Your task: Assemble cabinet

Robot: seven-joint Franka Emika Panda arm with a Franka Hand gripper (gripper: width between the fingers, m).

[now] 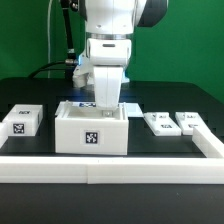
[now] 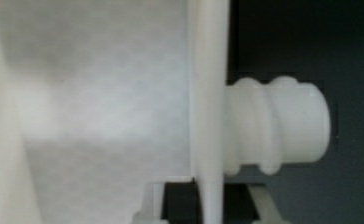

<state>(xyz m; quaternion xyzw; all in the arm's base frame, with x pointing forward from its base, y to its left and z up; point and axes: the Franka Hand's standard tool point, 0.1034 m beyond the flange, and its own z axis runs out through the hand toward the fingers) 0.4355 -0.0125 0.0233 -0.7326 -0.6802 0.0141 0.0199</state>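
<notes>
The cabinet (image 1: 92, 128), a big white box with a marker tag on its front, stands in the middle of the black table. My gripper (image 1: 105, 102) reaches down at its open top, near the back wall. In the wrist view the gripper (image 2: 214, 203) is shut on a thin white panel (image 2: 209, 90), seen edge-on, with dark pads against both faces. A ridged round white knob (image 2: 277, 122) sticks out from one side of the panel. A broad white surface (image 2: 81, 110) fills the other side. The panel is the box's back wall.
A small white tagged block (image 1: 22, 121) lies at the exterior view's left. Two small white tagged pieces (image 1: 159, 123) (image 1: 189, 121) lie at its right. A white rail (image 1: 110, 172) runs along the front and up the right side (image 1: 210, 145).
</notes>
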